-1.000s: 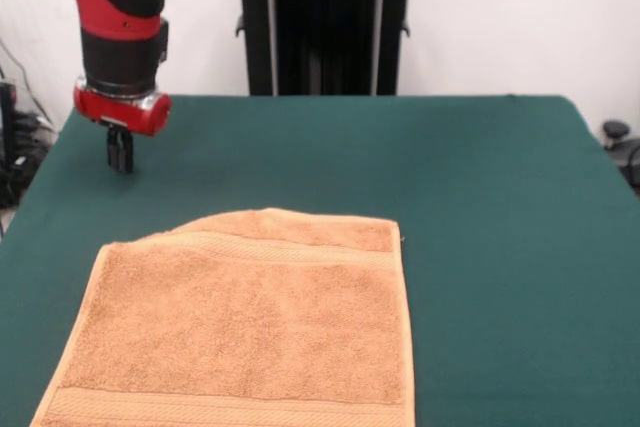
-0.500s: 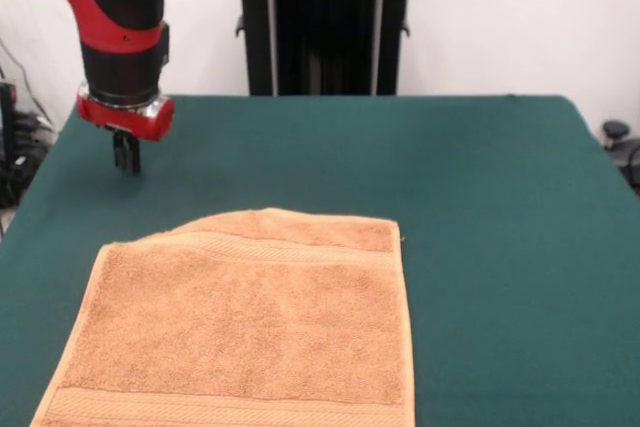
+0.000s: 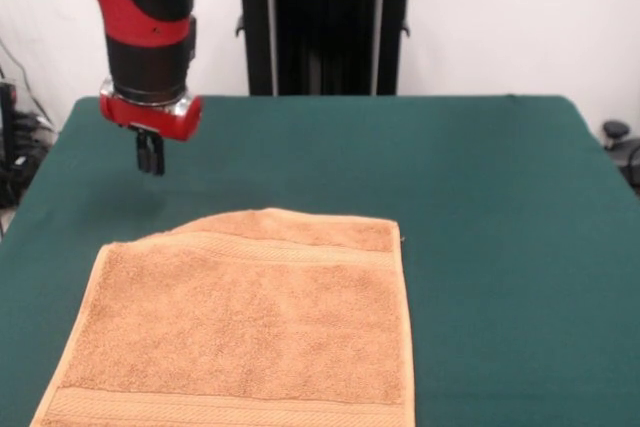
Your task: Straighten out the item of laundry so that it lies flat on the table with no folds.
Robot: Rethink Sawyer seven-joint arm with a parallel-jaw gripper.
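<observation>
The orange-tan towel, the item of laundry (image 3: 245, 322), lies on the dark green table (image 3: 480, 197) at the front left, running off the picture's lower edge. Its far left corner is folded over, so the far edge slants. A woven border band crosses it near the far edge and another near the bottom. My gripper (image 3: 151, 167) hangs from the red and black arm above the table's far left part, clear of the towel, behind its far left corner. Its dark fingers look pressed together and hold nothing.
A black stand (image 3: 325, 22) rises behind the table's far edge against a white wall. Dark cables and gear (image 3: 15, 147) sit off the table's left side, and a black object (image 3: 618, 137) off its right side.
The arm has shifted right, taking the gripper a little farther from the towel's far left corner. The towel has not moved.
</observation>
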